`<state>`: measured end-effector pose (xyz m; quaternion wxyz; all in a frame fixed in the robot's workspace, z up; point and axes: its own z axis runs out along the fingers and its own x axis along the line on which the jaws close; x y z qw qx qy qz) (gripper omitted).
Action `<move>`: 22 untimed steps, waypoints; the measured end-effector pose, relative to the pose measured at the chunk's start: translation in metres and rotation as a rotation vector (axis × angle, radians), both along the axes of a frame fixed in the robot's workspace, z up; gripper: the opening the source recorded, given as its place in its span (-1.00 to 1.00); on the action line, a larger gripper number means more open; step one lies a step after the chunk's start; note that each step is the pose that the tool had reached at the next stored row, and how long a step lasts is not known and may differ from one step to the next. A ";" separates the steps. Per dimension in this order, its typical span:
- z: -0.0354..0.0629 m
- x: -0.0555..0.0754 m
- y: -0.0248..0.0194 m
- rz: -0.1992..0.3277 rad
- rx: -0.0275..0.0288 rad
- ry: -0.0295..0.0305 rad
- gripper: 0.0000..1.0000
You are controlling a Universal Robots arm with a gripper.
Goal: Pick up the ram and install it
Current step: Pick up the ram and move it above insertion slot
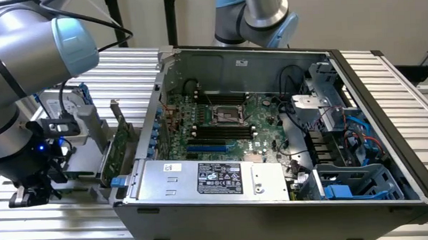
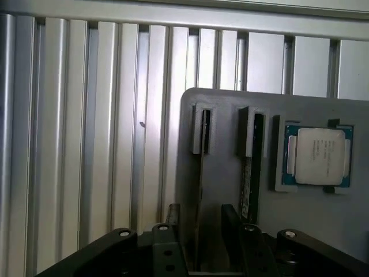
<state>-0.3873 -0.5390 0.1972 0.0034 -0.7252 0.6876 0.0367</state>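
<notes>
jaws: apart, straddling the ram point(image 2: 200, 173)
ram: on edge in grey holder point(image 2: 225, 115) slot
processor point(image 2: 318, 156): same holder, near

- Two robot arms are showing: the near arm point(image 1: 26, 57) and the far arm point(image 1: 257, 17).
- One open computer case point(image 1: 233, 66) is holding one motherboard point(image 1: 268, 130) and one power supply point(image 1: 166, 181).
- One green expansion card point(image 1: 119, 147) is standing outside the case.
- Two thin boards are standing edge-on in one gray holder point(image 2: 225, 144): the ram point(image 2: 200, 184) and one other board point(image 2: 248, 184).
- One processor chip point(image 2: 318, 156) is lying in that holder.
- One gripper point(image 2: 202, 213) is showing two fingers point(image 2: 230, 231), spread apart.
</notes>
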 end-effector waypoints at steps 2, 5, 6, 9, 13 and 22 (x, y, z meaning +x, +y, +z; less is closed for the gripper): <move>-0.0007 0.000 0.0000 0.006 0.0001 0.0002 1.00; -0.0011 0.000 0.0001 0.006 0.0005 0.0002 1.00; -0.0013 0.000 0.0001 0.006 0.0006 0.0002 1.00; -0.0015 -0.001 0.0000 0.006 0.0007 0.0002 1.00; -0.0015 -0.002 0.0000 0.006 0.0011 0.0002 1.00; -0.0015 -0.002 0.0000 0.006 0.0019 0.0002 -1.00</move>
